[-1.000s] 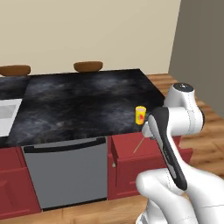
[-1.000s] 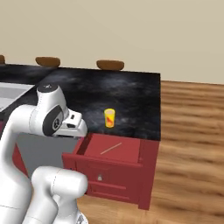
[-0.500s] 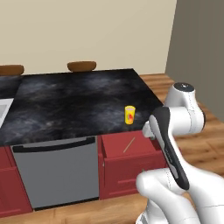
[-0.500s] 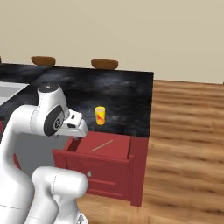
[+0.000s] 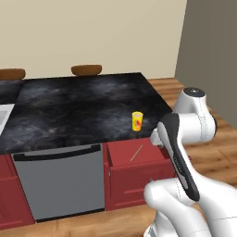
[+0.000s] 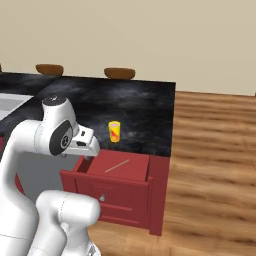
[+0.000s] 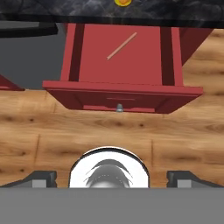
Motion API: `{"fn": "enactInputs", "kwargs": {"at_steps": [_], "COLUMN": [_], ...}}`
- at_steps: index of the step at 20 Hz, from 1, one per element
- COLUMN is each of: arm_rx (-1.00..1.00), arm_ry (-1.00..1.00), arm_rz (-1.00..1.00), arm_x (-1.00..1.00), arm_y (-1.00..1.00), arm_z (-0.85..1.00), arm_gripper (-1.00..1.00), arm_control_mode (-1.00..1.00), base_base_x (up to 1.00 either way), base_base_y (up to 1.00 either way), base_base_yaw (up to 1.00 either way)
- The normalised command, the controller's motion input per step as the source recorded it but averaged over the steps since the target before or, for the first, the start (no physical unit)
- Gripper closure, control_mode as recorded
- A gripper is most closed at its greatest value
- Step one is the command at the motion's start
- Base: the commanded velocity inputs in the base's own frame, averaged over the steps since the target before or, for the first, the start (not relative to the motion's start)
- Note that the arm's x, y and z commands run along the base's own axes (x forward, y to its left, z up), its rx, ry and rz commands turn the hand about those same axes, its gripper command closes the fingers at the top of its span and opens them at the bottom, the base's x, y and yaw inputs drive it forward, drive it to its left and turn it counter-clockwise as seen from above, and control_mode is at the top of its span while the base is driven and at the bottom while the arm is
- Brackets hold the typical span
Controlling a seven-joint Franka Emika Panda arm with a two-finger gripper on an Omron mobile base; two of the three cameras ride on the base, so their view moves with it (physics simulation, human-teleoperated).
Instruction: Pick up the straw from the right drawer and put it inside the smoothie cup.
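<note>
We've got the drawer [image 7: 122, 65] pulled open with the straw [image 7: 121, 46] lying loose inside, cup [image 5: 137, 121] on the worktop [image 5: 78, 109] edge just behind, pincer [image 7: 112, 178] wide and empty.

Right drawer [image 5: 139, 159] pulled out from under counter [image 5: 83, 109] edge, w/ straw [image 5: 136, 152] lying diagonally on its floor, near the middle, apart from the walls; dishwasher [image 5: 60, 183] just left of drawer, under same counter. Smoothie cup [image 5: 137, 121] upright on counter near front edge, directly behind & above open drawer, well apart from straw; two stools [image 5: 86, 70] at counter's far edge, sink [image 6: 12, 102] at far left. Gripper [image 7: 112, 179] in front of drawer's front panel, above wood floor [image 6: 215, 165], w/ drawer knob [image 7: 118, 107] facing it.
</note>
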Motion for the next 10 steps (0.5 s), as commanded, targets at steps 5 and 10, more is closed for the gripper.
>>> {"fn": "enactInputs", "kwargs": {"at_steps": [5,10], "arm_rx": [0.00,0.01], "arm_ry": [0.00,0.00], "arm_rz": [-0.01,-0.06], "arm_x": [0.03,0.31], "arm_y": [-0.11,0.00], "arm_z": [-0.07,-0.36], "arm_gripper": [-1.00,-1.00], "arm_control_mode": [-1.00,-1.00], "base_base_x": [0.00,0.00], "base_base_y": [0.00,0.00], "base_base_yaw": [0.00,0.00]}}
